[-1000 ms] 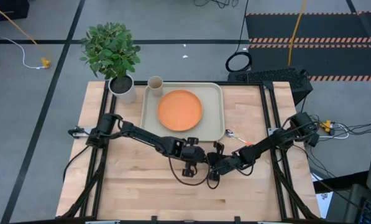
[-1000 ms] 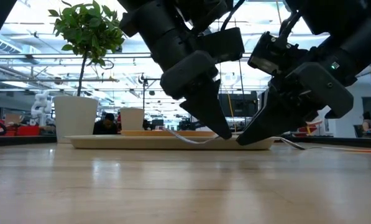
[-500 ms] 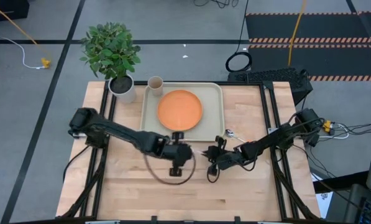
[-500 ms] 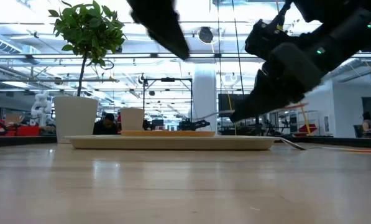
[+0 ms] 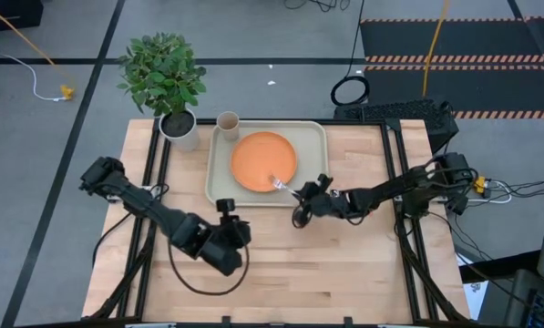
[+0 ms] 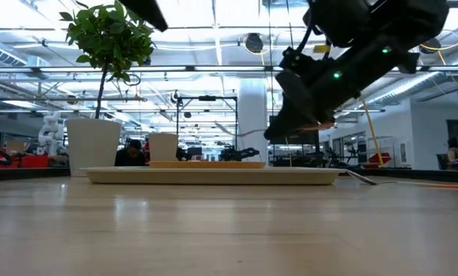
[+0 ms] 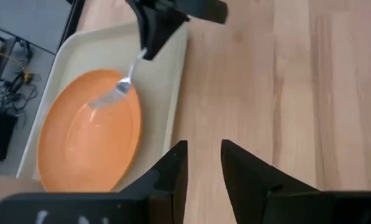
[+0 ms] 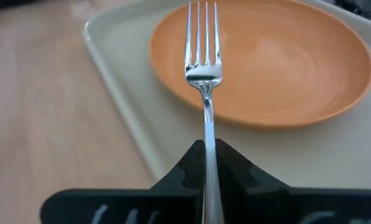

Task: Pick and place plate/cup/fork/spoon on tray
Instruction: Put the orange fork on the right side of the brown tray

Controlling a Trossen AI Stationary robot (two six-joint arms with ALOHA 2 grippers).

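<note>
High view: the right claw [image 5: 301, 194] is seen at the front right corner of the tray [image 5: 219, 179], pinched on the fork [image 5: 279, 183], whose tines reach over the right edge of the plate [image 5: 261, 158]. The plate lies in the tray, and the cup [image 5: 227, 121] stands at the tray's far left corner, beside a potted plant [image 5: 165, 80]. The left claw [image 5: 230, 210] is held over the bare desk [image 5: 363, 273], nearer the front, apart from the tray.

Low view: the right claw [image 6: 278, 132] is held in the air above the right part of the tray [image 6: 213, 175]. The cup [image 6: 162, 146] is seen at the tray's left end.

Left wrist view: the left claw [image 7: 202, 163] is shown with its fingers slightly parted and nothing between them, above bare wood. Beyond it, the fork [image 7: 119, 89] is held by the right claw [image 7: 149, 50], tines over the plate [image 7: 79, 143].

Right wrist view: the fork's [image 8: 204, 62] handle is clamped between the pressed-together fingers, and its tines point over the near rim of the plate [image 8: 278, 56] in the tray [image 8: 120, 68].
</note>
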